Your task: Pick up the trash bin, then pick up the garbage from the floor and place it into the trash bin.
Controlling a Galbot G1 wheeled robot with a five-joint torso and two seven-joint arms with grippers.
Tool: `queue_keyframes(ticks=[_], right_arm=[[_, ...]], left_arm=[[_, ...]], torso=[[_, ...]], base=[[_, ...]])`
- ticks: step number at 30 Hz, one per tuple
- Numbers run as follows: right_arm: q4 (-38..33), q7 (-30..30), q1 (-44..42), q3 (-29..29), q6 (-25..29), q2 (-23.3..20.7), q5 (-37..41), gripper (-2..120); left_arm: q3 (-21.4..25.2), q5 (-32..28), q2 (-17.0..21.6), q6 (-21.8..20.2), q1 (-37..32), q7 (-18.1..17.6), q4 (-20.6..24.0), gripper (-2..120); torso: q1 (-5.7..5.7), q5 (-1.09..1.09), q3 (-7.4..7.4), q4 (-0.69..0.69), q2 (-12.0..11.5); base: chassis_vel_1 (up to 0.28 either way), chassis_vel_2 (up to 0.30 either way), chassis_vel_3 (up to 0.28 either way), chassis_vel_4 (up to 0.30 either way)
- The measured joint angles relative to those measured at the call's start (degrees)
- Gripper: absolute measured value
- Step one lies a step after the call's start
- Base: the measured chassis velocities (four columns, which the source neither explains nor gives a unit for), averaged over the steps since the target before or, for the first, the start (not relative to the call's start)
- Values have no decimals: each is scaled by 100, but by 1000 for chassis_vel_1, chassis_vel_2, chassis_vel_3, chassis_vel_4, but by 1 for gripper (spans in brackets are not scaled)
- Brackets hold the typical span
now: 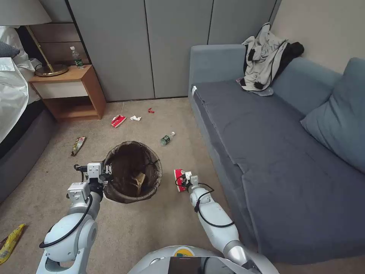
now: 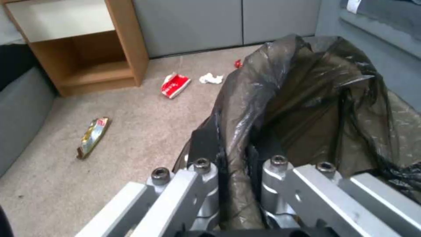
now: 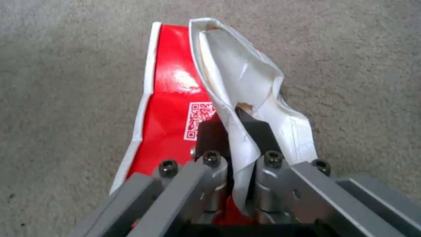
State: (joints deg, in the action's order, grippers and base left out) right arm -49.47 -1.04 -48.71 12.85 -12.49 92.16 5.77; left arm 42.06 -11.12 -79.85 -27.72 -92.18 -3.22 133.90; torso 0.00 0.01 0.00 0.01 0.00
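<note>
Red-and-white packet (image 3: 184, 98) is clamped in my right gripper (image 1: 185, 180) just beside the trash bin (image 1: 132, 171), whose rim my left gripper (image 2: 235, 171) pinches, so next I must carry it over the opening.

One trash bin (image 1: 132, 172), lined, centre of frame. Two red-and-white packets: one (image 1: 118, 121) upper centre-left, one (image 1: 179, 178) right of the bin. Two plastic bottles: floor (image 1: 167, 138), nightstand (image 1: 77, 58). Two snack wrappers (image 1: 78, 145) (image 1: 10, 242). One white tissue (image 1: 135, 118). One red scrap (image 1: 151, 110).
</note>
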Motion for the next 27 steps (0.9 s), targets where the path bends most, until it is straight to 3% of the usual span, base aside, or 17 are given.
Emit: queue_keyframes(ticks=[7, 11, 15, 16, 20, 21, 27], right_arm=[[-273, -16, -119, 50, 172, -7, -319, 0], [-997, -31, -312, 34, 291, -7, -504, 0], [-2420, 27, -572, -21, 134, -65, -451, 0], [-2420, 27, -572, -21, 134, -65, -451, 0], [-3755, 41, -794, -95, -303, -539, -15, 0], [-3755, 41, -794, -95, -303, -539, -15, 0], [-5308, -4, -997, -143, -738, -953, 546, 0]], left_arm=[[-9, 8, -15, 13, -6, 6, 0, 7], [-8, -2, -6, 14, -6, 7, 5, 7], [30, -65, 37, -4, -2, 4, 8, 7], [30, -65, 37, -4, -2, 4, 8, 7], [53, -136, 75, -88, 14, -35, -12, 7], [53, -136, 75, -88, 14, -35, -12, 7], [71, -265, 102, -173, 23, -47, -74, 7]], torso=[[0, -2, 1, -2, 0], [0, -2, 1, -3, 0], [0, 0, 0, 0, 0], [0, 0, 0, 0, 0], [0, -1, 0, -3, 0], [0, -1, 0, -3, 0], [0, -1, 0, -1, 0]], base=[[0, 0, 0, 0], [0, 0, 0, 0], [0, 0, 0, 0], [0, 0, 0, 0], [0, 0, 0, 0], [0, 0, 0, 0], [0, 0, 0, 0]])
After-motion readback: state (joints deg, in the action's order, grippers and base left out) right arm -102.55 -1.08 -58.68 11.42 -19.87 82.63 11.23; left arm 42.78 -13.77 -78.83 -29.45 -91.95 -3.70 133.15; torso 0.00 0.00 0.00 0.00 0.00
